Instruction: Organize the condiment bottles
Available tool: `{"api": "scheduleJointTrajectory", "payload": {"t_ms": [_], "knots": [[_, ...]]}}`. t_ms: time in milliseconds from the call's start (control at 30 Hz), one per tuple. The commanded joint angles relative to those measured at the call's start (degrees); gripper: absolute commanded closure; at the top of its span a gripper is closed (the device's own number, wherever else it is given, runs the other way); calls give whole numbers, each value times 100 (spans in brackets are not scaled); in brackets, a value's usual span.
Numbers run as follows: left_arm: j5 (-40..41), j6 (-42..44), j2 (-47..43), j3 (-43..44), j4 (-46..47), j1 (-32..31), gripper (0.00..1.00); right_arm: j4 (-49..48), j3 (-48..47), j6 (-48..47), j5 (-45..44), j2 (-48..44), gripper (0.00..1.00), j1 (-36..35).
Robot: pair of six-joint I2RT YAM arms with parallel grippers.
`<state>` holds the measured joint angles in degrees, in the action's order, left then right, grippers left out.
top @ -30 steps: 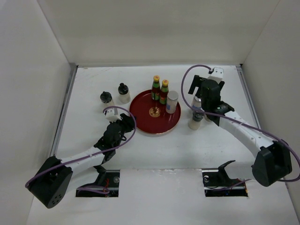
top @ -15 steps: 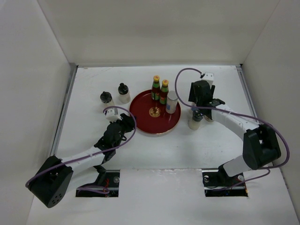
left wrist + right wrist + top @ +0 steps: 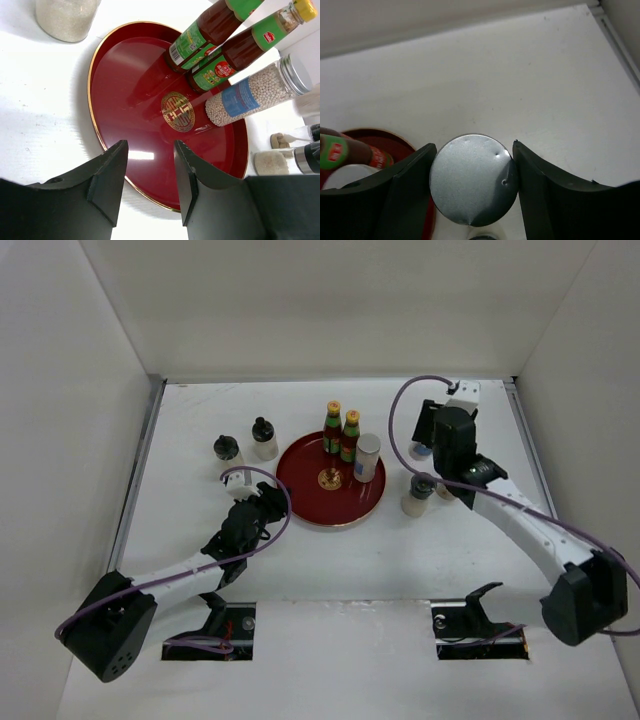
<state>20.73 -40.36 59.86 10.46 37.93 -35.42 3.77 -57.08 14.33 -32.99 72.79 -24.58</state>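
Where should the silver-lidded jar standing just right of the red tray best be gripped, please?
I'd take the jar around its body just under the lid, coming in from the side with the gripper nearly level. It stands upright with the round lid facing up, and the right gripper is right at it, one finger on each side.

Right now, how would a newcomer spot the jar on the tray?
Find the round red tray mid-table. Three containers stand at its far edge. The jar is rightmost: pale, silver-lidded, blue-labelled, unlike the two yellow-capped red sauce bottles.
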Motion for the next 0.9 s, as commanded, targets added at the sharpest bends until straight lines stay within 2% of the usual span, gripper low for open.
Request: {"api": "scheduleJointTrajectory", "payload": {"t_ms": [0, 233, 433, 633, 867], "knots": [[-17, -51, 9, 9, 329, -39, 60, -940, -479, -255, -164, -564, 52, -402], [-34, -235, -280, 228, 14, -31, 60, -940, -725, -431, 109, -978, 52, -1685], [106, -675, -1027, 1123, -1427, 48, 58, -974, -778, -413, 424, -627, 52, -2696], [431, -728, -1309, 2564, -2316, 250, 54, -1668, -726, -431, 864, 479, 51, -2785], [695, -719, -1354, 3620, -2361, 216, 47, -2494, -691, -527, 1040, 1631, 51, -2557]]}}
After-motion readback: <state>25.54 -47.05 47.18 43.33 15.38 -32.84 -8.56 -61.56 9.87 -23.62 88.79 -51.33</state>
